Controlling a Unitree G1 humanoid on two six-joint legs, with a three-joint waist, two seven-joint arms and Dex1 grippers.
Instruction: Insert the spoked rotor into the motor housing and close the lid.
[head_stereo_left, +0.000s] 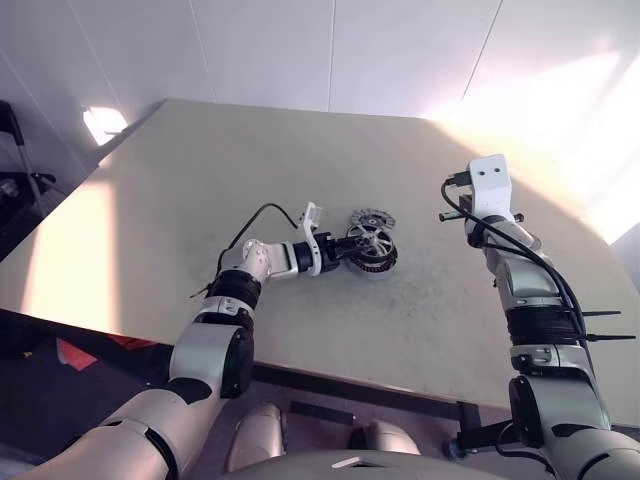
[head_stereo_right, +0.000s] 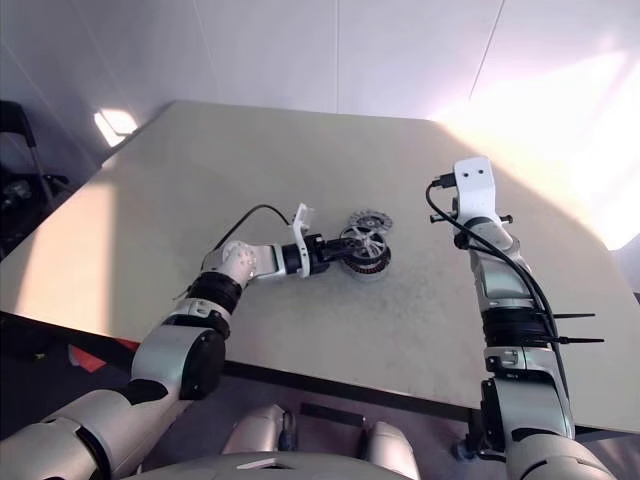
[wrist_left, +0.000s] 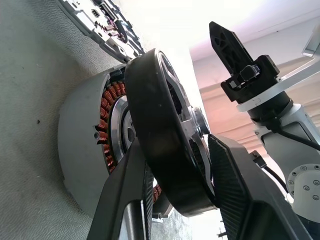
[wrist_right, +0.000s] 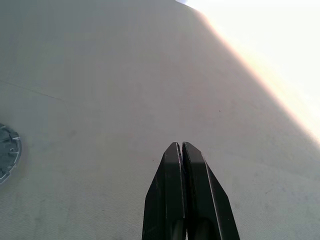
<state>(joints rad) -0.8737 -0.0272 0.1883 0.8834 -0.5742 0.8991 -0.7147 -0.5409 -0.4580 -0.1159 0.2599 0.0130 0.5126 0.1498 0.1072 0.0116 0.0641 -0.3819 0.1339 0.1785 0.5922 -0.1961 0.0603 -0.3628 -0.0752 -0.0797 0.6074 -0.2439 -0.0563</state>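
The left gripper (wrist_left: 175, 200) clamped the spoked rotor (wrist_left: 165, 150), which hid much of the motor housing (wrist_left: 85, 150); the lid (head_stereo_left: 372, 218) lay just beyond. The right gripper (wrist_right: 182, 150) hung pressed together.

Silver-grey arms with black joint bands, loose black cables, white wrist camera blocks, black jaws.

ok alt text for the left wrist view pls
The left gripper is shut on the spoked rotor, holding it on edge against the open motor housing, whose copper-red windings show. The lid lies on the table beyond, and the right gripper hangs nearby.
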